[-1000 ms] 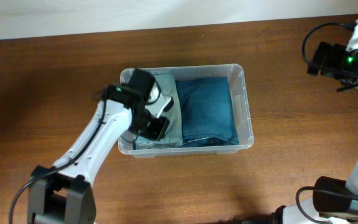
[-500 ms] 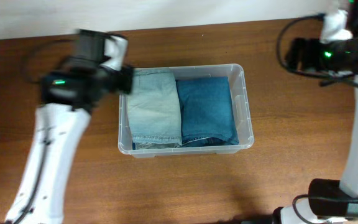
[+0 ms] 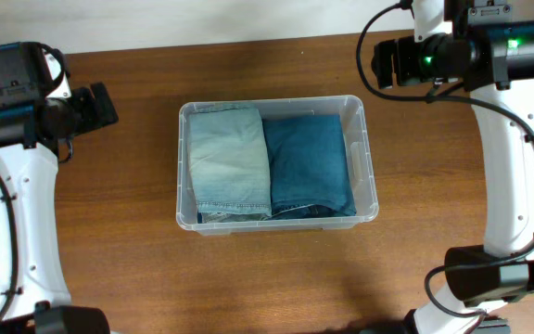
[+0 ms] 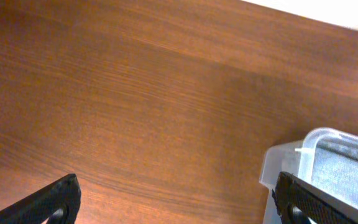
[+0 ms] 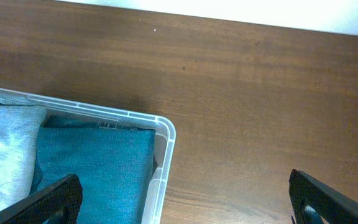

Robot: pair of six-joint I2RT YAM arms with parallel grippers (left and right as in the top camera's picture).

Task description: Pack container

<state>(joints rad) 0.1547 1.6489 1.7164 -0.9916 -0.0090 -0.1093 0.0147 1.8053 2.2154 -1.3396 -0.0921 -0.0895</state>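
One container (image 3: 369, 190) with one pale jeans (image 3: 230, 158), one dark jeans (image 3: 309, 162); left claw (image 4: 182, 202), right claw (image 5: 194, 202) wide, empty.

The clear container (image 3: 369, 172) sits mid-way across the wooden table (image 3: 119, 241); inside, folded light-blue jeans (image 3: 230, 158) lie touching folded dark-blue jeans (image 3: 309, 162); the left gripper (image 3: 100, 107) and right gripper (image 3: 385, 63) hang well apart from it, on opposite sides.
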